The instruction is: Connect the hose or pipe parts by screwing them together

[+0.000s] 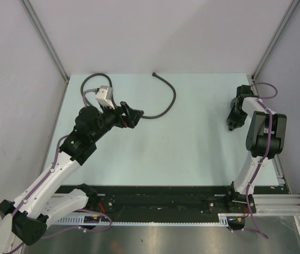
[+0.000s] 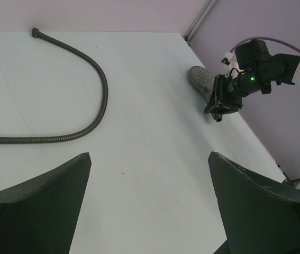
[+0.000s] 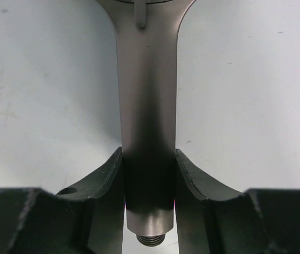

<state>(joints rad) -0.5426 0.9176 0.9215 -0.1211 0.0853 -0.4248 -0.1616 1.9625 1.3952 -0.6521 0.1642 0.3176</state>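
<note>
Grey hose point(image 1: 174, 95): 1, loose on the desk point(image 1: 192, 153), far left to centre. Shower head point(image 3: 148, 106): 1, far right, handle pinched by your right claw point(image 3: 148, 156), threaded end clear. Left claw point(image 2: 150, 156): wide open, empty, near the hose. Step: pickup. Next, you likely grasp the hose end and align it with the thread.

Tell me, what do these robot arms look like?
The left arm and right arm: white links, black joints, thin purple cables. The left end effector and right end effector: black, two broad curved fingers; red light near the right one.
</note>
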